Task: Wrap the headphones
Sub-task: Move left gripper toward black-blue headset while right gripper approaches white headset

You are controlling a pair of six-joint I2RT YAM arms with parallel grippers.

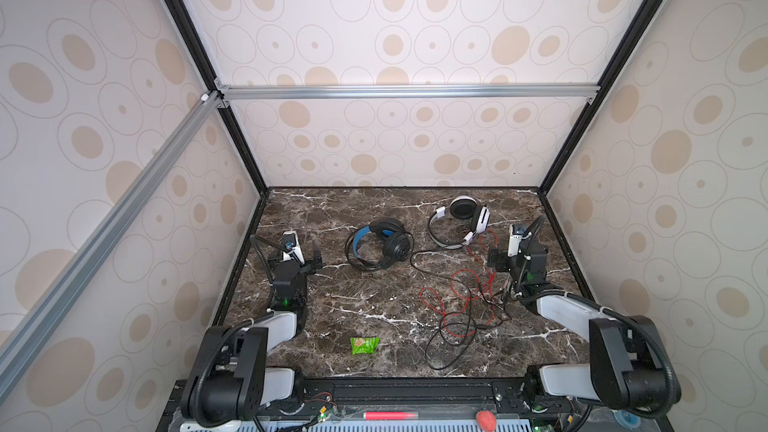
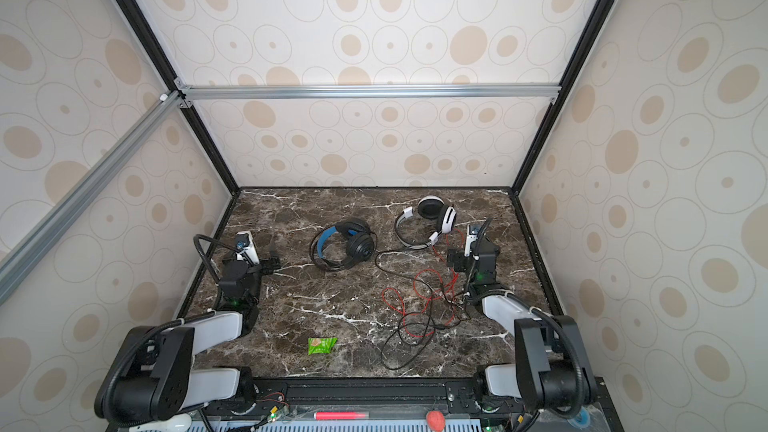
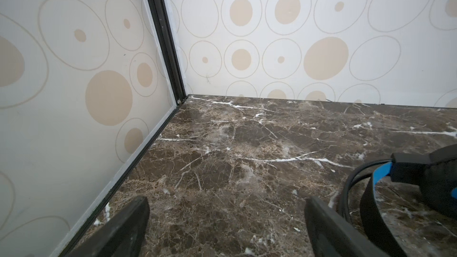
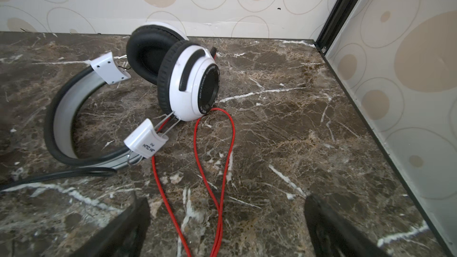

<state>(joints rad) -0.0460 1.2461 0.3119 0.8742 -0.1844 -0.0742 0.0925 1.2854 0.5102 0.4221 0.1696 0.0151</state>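
Marble top [image 4: 296, 119], red cable [image 4: 197, 169] btwn R fingers [image 4: 118, 233]

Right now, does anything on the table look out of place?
Yes. The red cable and black cable lie tangled in one loose heap, and a stray green packet lies near the front edge of the table.

We find light bright, even, diffuse; back wall [image 1: 415, 35] brightest. Shadows on desk [image 1: 374, 297] faint. We note bowed edges in both top views, soft near foreground in wrist views.
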